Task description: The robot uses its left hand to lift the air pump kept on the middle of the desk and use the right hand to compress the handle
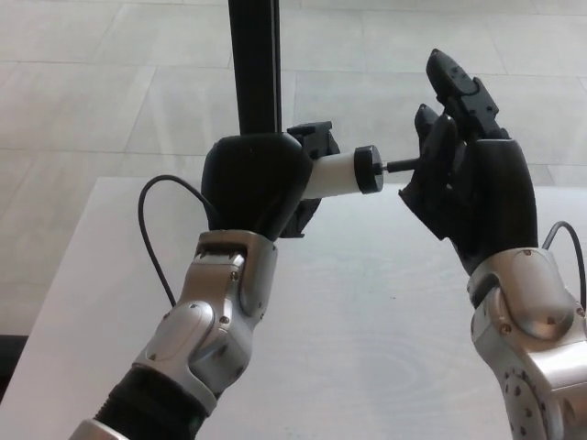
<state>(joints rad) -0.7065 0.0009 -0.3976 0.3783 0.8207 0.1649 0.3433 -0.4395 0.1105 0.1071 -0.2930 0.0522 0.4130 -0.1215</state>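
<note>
The left hand [252, 183] was closed around the air pump [332, 174], holding it level and clear of the worktop [367, 330] so the short exposed rod [401, 167] pointed toward the right hand [468, 192]. That hand pressed its palm against the rod's end, the handle hidden behind it, fingers [454, 78] extended and gripping nothing; a flat palm suited a straight axial push. A black cable [151, 238] looped from the left hand back to its arm.
</note>
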